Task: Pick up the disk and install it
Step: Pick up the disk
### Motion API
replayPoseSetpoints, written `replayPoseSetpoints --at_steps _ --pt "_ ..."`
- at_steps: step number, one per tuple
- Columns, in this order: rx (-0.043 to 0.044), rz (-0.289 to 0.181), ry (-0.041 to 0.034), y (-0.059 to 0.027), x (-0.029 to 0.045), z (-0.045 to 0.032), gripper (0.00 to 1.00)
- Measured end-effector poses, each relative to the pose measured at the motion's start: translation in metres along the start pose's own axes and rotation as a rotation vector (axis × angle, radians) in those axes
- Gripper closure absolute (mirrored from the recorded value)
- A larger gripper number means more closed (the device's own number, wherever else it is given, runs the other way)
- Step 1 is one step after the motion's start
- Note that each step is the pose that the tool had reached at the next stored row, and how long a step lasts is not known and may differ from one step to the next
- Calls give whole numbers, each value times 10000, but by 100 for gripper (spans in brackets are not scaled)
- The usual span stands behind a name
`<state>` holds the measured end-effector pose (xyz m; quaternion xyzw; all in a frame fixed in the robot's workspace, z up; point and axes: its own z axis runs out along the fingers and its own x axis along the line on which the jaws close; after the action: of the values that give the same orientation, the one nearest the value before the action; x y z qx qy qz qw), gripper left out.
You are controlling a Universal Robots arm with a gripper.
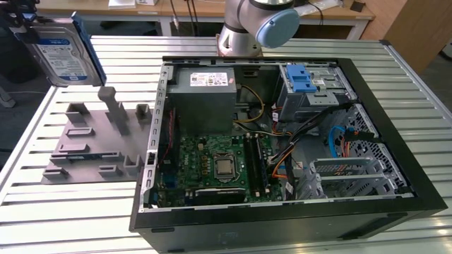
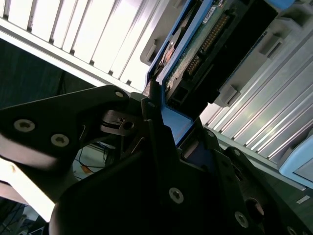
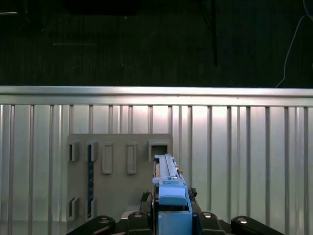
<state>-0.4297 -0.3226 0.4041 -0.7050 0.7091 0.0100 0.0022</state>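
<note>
Aloft, disk (image 1: 63, 53) in hand (image 2: 156, 122), over grey rack (image 1: 92, 143)

At the top centre of the exterior view, a thick, cylindrical, silver-grey robot arm (image 1: 236, 32) is seen, with one joint closed by a round light-blue plastic cap (image 1: 277, 26). A matte black gripper (image 3: 171, 200) is shown in both wrist views, built from broad, flat, round-cornered black link plates (image 2: 63, 122). The plates are fastened with small silver round-headed screws (image 2: 23, 125): two are set side by side on one plate in the second wrist view, and further ones are spread across the linkage in the first wrist view.
</note>
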Motion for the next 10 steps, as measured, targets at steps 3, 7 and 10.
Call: replayPoseSetpoints --at_steps 3,7,10 --pt "0 0 0 1 -1 -36 63" --pt "-1 0 0 1 -2 -95 63" --pt "-1 -1 0 2 -2 -138 63"
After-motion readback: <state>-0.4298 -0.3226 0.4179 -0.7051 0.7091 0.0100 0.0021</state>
